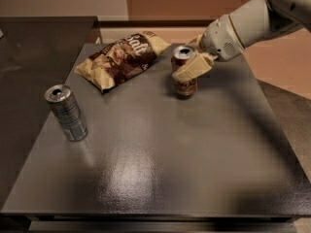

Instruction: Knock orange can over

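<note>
Gripper (190, 68) pale, blocky | against orange can (185, 86) | cylindrical, upright, silver-rimmed

Pincer (187, 65) at orange can (185, 87), bag (119, 59) beside

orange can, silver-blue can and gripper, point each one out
orange can (185, 88): camera view, lower body, below the gripper
silver-blue can (68, 115): camera view, middle of its upright body
gripper (188, 68): camera view, pale tip in front of the orange can's upper body

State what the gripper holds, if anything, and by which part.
The orange can, by its upper body. The gripper lies against the upper body of the upright orange can, below its rim, and holds it there.
</note>
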